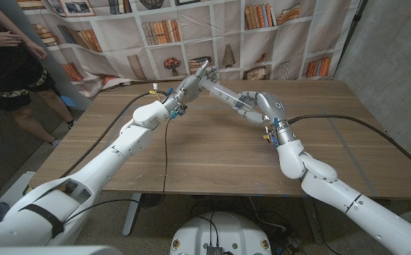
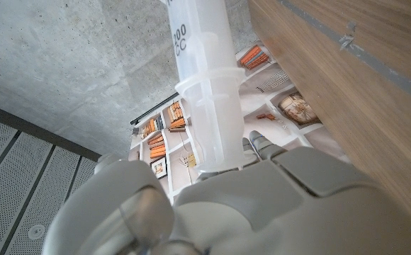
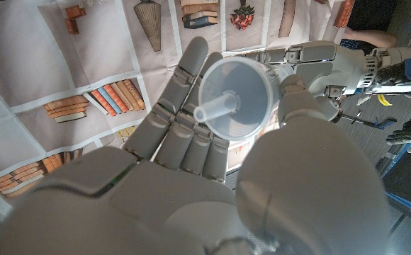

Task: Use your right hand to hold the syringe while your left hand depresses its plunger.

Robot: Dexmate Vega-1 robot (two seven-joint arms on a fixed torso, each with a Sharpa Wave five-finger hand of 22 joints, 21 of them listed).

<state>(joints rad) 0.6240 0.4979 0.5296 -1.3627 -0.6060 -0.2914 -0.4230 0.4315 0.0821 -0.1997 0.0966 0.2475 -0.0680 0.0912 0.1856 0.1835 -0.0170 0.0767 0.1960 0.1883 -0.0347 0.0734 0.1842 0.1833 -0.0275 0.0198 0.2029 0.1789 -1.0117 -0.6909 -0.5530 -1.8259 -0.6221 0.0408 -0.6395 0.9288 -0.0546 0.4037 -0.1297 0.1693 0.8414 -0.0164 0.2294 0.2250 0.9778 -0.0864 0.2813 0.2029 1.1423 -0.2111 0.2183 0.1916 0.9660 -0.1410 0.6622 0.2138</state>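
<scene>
A large clear syringe (image 1: 223,93) hangs slanted above the wooden table (image 1: 212,152) near its far edge. My right hand (image 1: 261,106) grips its barrel, fingers wrapped around it. In the right wrist view the nozzle end (image 3: 232,95) points at the camera between my right fingers (image 3: 184,120) and thumb. My left hand (image 1: 193,79) is at the syringe's upper far end and is open, its palm against the plunger's end. In the left wrist view the barrel marked 200 CC (image 2: 200,53) and the plunger (image 2: 218,134) run into my left hand (image 2: 220,205), between thumb and fingers.
A person (image 1: 7,49) stands at the table's far left corner. A bookshelf-print backdrop (image 1: 262,28) hangs behind the table. Black cables (image 1: 347,120) trail across the tabletop from both wrists.
</scene>
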